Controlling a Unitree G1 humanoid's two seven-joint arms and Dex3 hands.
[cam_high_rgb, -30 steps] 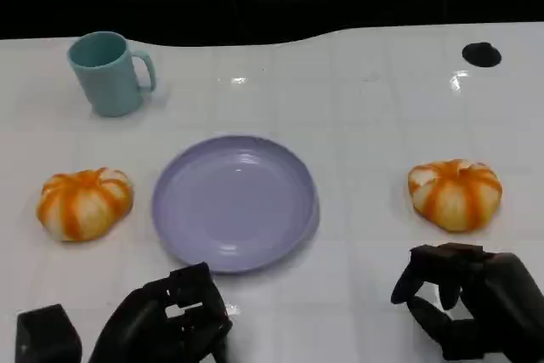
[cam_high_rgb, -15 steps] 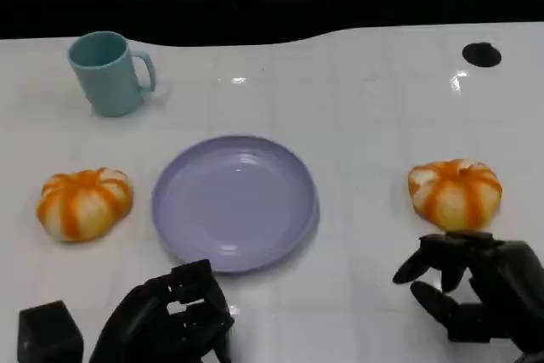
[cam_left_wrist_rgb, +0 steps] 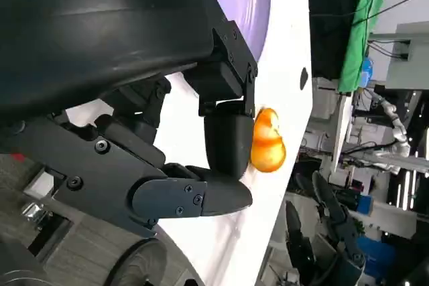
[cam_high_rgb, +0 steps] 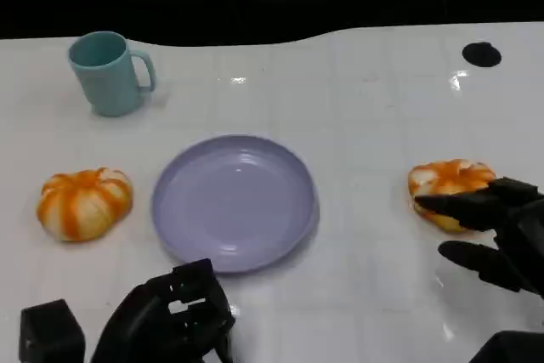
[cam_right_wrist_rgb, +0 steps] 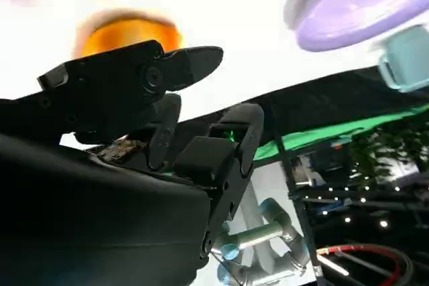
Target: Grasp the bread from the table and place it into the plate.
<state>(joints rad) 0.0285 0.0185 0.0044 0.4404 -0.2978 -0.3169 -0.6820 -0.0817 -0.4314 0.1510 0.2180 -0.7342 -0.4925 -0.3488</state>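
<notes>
From the head view I see the lavender plate (cam_high_rgb: 234, 201) sitting mid-table with nothing in it; whether the teal mug (cam_high_rgb: 106, 72) at far left holds anything, I cannot tell. The right bread (cam_high_rgb: 449, 181) lies on the table, my right hand (cam_high_rgb: 497, 231) spread open against its near side. A second bread (cam_high_rgb: 83, 202) lies left of the plate, my left hand (cam_high_rgb: 170, 316) curled, holding nothing.

Left wrist view: bread (cam_left_wrist_rgb: 267, 140) beyond curled fingers (cam_left_wrist_rgb: 228, 142).

Right wrist view: bread (cam_right_wrist_rgb: 127, 31) past the fingers (cam_right_wrist_rgb: 191, 61).

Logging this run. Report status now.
Right hand open at the right bread, no grip yet. Left hand idle. Plate empty, path clear.
</notes>
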